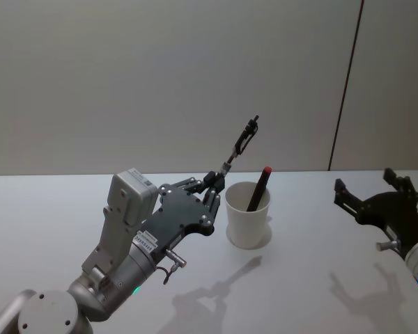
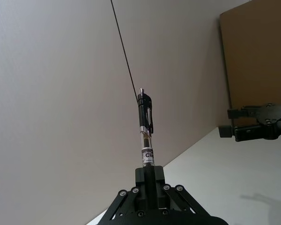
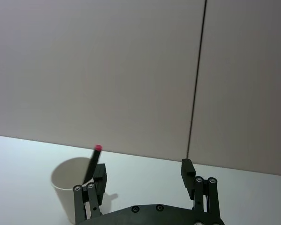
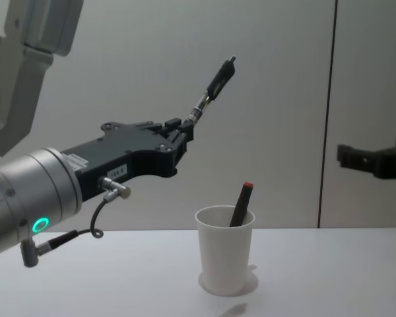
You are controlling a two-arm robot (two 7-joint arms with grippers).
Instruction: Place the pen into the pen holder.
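In the middle of the head view, just left of the cup (image 1: 247,226), the left gripper (image 1: 214,182) is clamped on the lower end of a black pen (image 1: 242,142). The pen slants toward the upper right of the frame, with its clip end highest.

The chest view shows this from the side. The left gripper (image 4: 185,129) reaches in from the left edge, well above the table (image 4: 86,277). The pen (image 4: 214,86) points up and to the right, and its whole length is higher than the cup (image 4: 224,261). The cup stands upright at lower centre, and the pen is not in it.

In the left wrist view the gripper (image 2: 149,169) pinches the pen (image 2: 145,126) by its clear barrel, and the black clip end rises against the grey wall (image 2: 61,93).

A second pen with a red tip (image 1: 259,186) leans inside the cup, its top poking above the rim on the right side.

At the right edge of the head view the right gripper (image 1: 368,186) hangs above the table, well apart from the cup, with its fingers spread wide and nothing between them. Its own wrist view shows the same open gap (image 3: 143,169), with the cup (image 3: 65,183) at lower left.
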